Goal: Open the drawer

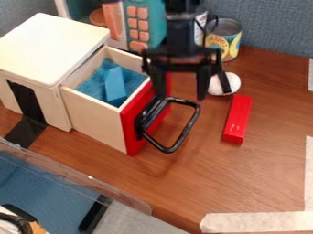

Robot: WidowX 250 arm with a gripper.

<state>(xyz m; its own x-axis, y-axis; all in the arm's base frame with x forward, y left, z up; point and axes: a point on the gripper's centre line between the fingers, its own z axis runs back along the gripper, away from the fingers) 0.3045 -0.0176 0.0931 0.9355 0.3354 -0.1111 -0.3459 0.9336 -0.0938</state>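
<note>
From where I'm standing, the drawer (92, 119) is sitting open, jutting from the pale wooden box (49, 45), its red front carrying a black handle (186, 130) and a blue block (115, 86) lying inside. The black gripper (181, 91) is hanging by the top of that front, its fingers standing spread apart, though I can't tell whether they're touching the handle. A red block (238, 119) is resting on the wooden table (245, 178), and a can (225, 41) is standing farther back
</note>
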